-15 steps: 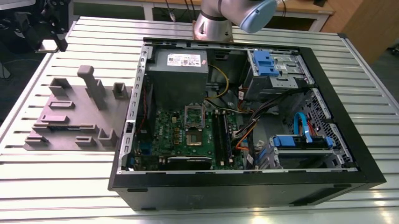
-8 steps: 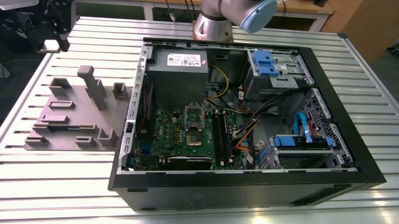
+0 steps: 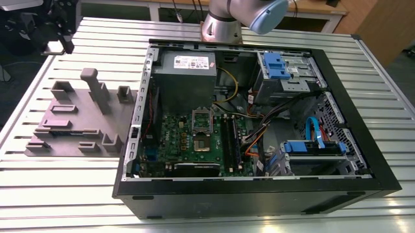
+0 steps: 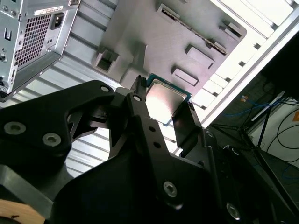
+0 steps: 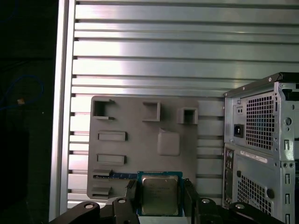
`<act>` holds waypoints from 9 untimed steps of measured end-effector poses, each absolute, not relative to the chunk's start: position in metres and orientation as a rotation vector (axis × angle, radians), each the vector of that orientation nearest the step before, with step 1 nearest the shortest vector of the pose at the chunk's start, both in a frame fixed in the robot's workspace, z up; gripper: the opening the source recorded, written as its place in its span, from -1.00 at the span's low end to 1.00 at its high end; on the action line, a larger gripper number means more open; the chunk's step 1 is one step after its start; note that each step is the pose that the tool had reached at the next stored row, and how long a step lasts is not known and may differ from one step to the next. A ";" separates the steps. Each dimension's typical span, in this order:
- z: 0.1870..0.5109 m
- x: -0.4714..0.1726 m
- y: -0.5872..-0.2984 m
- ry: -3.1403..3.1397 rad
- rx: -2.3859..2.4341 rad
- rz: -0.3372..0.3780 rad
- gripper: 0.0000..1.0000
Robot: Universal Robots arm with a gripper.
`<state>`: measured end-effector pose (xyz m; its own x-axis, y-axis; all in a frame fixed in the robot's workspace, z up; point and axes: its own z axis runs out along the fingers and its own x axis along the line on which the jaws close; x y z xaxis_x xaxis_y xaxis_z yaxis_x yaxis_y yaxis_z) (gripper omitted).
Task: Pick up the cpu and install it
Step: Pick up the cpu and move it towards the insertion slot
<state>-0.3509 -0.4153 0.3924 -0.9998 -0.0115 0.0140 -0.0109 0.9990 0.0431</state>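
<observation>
In both wrist views the cpu (image 5: 160, 195) (image 4: 163, 99), a small square chip with a shiny metal top and a thin green rim, sits between two black fingers (image 5: 131, 198). My gripper (image 5: 160, 199) (image 4: 164, 106) is shut on it and holds it in the air above the mauve-grey tray (image 5: 140, 119) (image 4: 135, 32). In the exterior view the gripper (image 3: 58, 44) hangs at the far left, beyond the tray (image 3: 71, 116). The metal socket frame (image 3: 202, 127) lies on the green motherboard inside the open computer case (image 3: 259, 191).
The tray carries raised blocks and posts (image 3: 97, 92). Inside the case are a grey power-supply box (image 3: 186, 73), blue drive brackets (image 3: 275, 65) and loose cables (image 3: 259, 131). The slatted metal table (image 3: 58, 184) runs around everything. The arm's base (image 3: 224, 26) stands behind the case.
</observation>
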 end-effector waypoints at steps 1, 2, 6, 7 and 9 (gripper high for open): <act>0.392 -0.350 -0.415 -3.127 0.018 -0.067 -0.05; 0.392 -0.349 -0.415 -3.127 0.018 -0.067 -0.05; 0.392 -0.348 -0.415 -3.126 0.018 -0.067 -0.05; 0.392 -0.348 -0.415 -3.126 0.018 -0.067 -0.05; 0.392 -0.347 -0.415 -3.126 0.018 -0.067 -0.05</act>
